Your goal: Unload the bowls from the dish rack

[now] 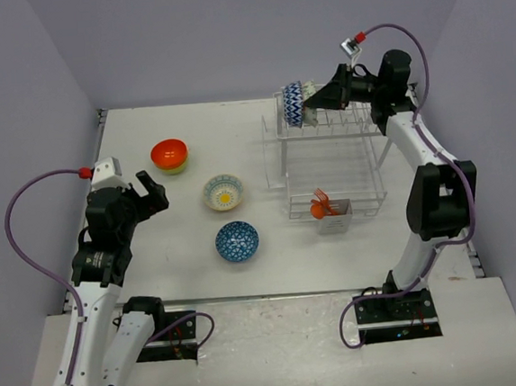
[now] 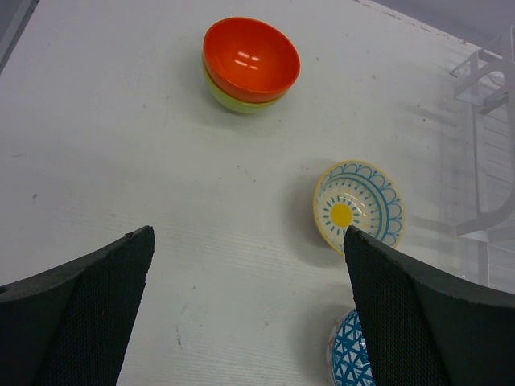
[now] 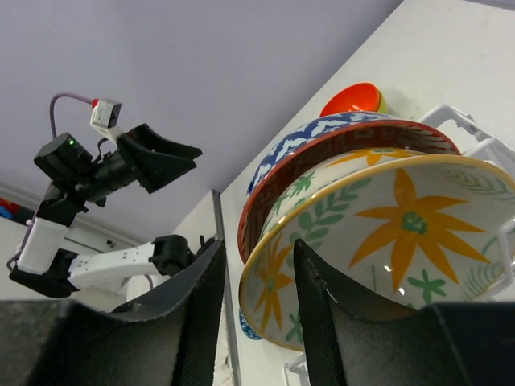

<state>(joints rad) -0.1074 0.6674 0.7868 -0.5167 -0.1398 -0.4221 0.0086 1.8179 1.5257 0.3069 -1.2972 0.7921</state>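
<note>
**Operator:** Where are the bowls that are in the rack?

**Technician:** Two stand on edge, packed close, in the slotted top row of the dish rack (image 1: 332, 159), in the upper right of the overhead view. The right wrist view shows them nearest to farthest: floral bowl (image 3: 386, 233), red-rimmed zigzag bowl (image 3: 294, 138).

**Operator:** What is the tool state on the right?

**Technician:** The right gripper (image 3: 257, 249) is at the rack's top row. Its jaws are apart and straddle the floral bowl's rim, one finger on the inner face and one outside. A sliver of background shows between the outer finger and the bowl wall, so it is not clamped.

**Operator:** Which bowls are off the rack?

**Technician:** Four sit on the table (image 1: 203, 284), left of the rack.
- The orange bowl (image 1: 169, 152) is nested in the lime-green bowl (image 1: 176, 168), left of centre toward the top.
- The pale yellow bowl (image 1: 223, 192) is at centre.
- The blue lattice bowl (image 1: 237, 241) is just below it, apart from it.

**Operator:** What is the tool state on the left?

**Technician:** The left gripper (image 1: 152, 191) is released. Its jaws are spread wide above bare table at the left, and it touches nothing.

**Operator:** What else is on the rack?

**Technician:** A white caddy (image 1: 335, 222) sits at the lower front edge and holds orange utensils (image 1: 321, 207).
</note>
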